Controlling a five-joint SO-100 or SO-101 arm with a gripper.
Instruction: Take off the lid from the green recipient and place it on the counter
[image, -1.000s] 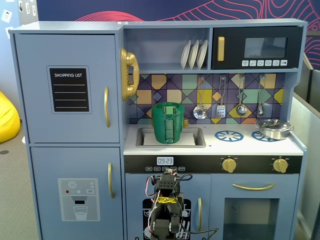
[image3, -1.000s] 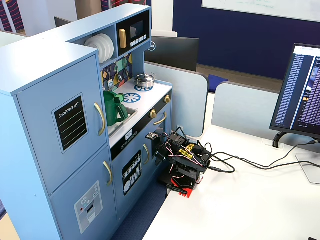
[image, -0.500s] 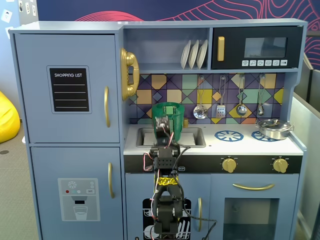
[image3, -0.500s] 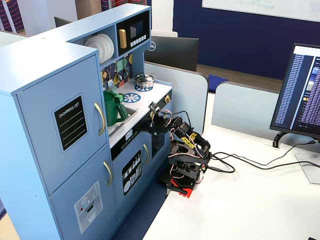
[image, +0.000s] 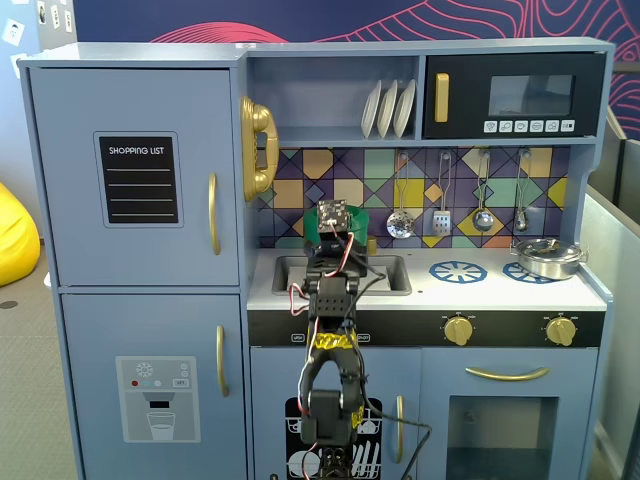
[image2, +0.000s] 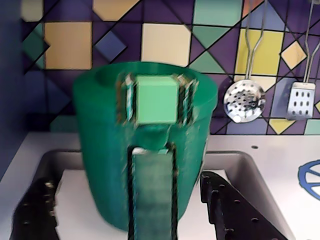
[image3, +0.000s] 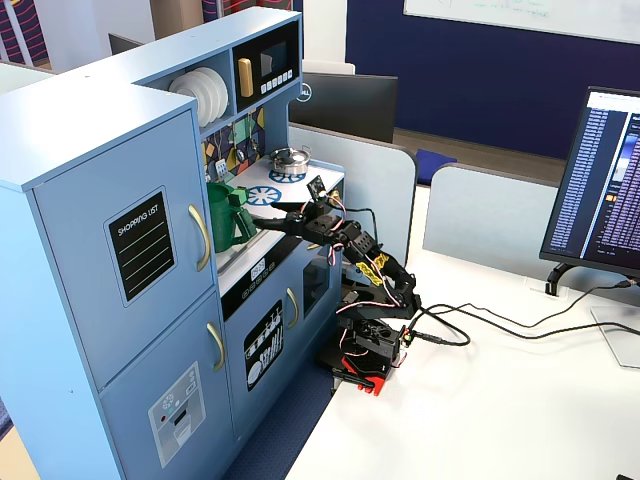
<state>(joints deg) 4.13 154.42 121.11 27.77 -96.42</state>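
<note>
the gripper (image2: 125, 210) is spread wide, its two black fingers (image2: 235, 210) low on either side of the green recipient (image2: 105, 165), holding nothing. the green recipient stands upright over the sink (image: 390, 272), just in front of the tiled backsplash (image2: 165, 40), its ribbed strip handle facing the wrist view. the counter (image: 480, 290) runs right of the sink to the steel pot (image: 548, 257). i cannot tell whether the lid is on it.

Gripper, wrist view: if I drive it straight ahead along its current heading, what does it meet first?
Most likely the green recipient. It fills the middle of the wrist view, with the gripper open and a dark finger low on either side of it. The ribbed handle strip faces the camera and probably touches first; depth is unclear.
</note>
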